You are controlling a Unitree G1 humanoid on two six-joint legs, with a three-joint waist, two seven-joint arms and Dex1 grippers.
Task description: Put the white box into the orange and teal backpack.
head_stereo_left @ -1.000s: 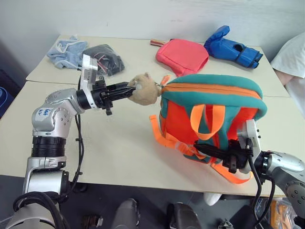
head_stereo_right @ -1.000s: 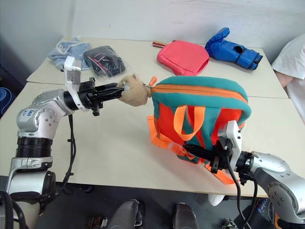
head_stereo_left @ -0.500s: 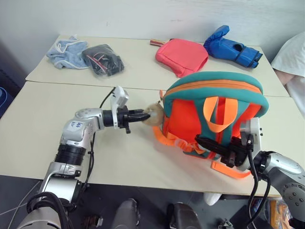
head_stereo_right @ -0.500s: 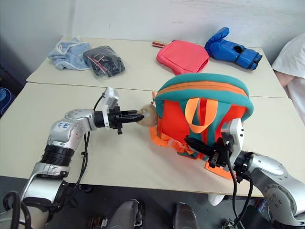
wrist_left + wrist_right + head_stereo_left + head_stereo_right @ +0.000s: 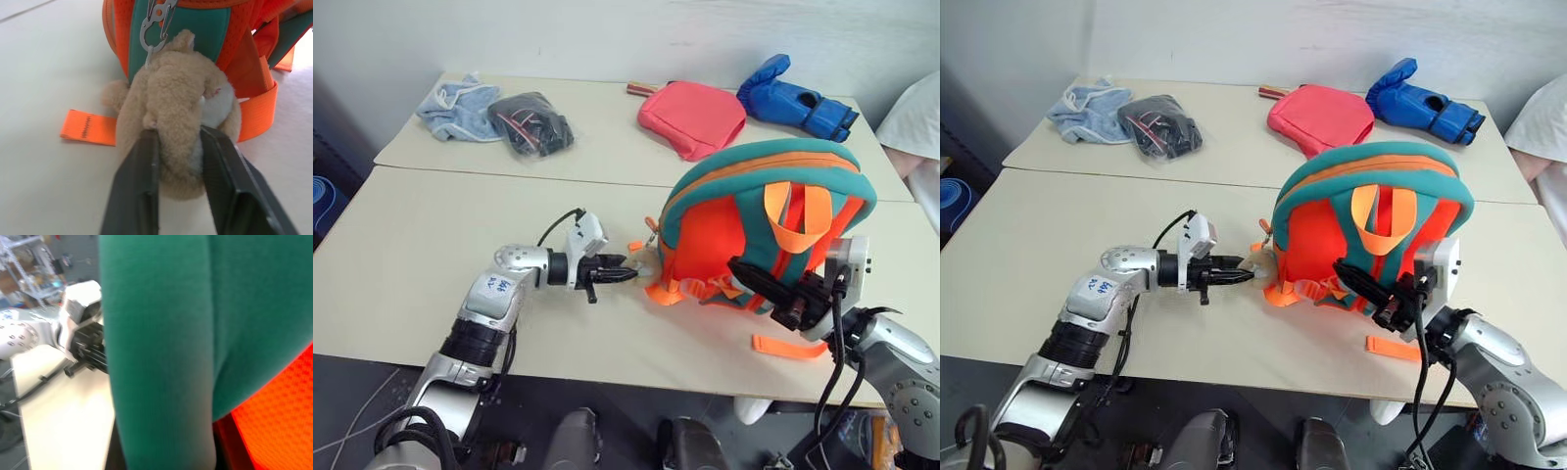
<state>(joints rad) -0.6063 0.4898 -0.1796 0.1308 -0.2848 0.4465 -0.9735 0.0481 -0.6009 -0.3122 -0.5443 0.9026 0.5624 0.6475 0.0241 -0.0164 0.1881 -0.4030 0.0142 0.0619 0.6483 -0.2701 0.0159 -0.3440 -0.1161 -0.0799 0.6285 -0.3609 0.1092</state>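
Observation:
The orange and teal backpack (image 5: 744,196) stands upright on the near table, its orange straps facing me. Its beige plush animal (image 5: 176,117) hangs from a metal clip and rests on the table at the pack's left foot. My left gripper (image 5: 628,275) lies low over the table, its fingers (image 5: 146,161) pressing the plush from both sides. My right gripper (image 5: 736,266) reaches against the pack's strap side at the right, and teal fabric (image 5: 161,347) covers it in the right wrist view. The white box is out of view.
On the far table lie a pink-red pouch (image 5: 693,117), a blue glove (image 5: 793,98), a light blue cloth (image 5: 460,103) and a dark bag (image 5: 533,122). A loose orange strap end (image 5: 790,347) lies near the front edge. A person in white (image 5: 915,122) is at the right.
My left gripper has come down and to the right with the plush, from mid-air to table level. The backpack has settled further right and stands more upright. My right gripper stays at the straps.

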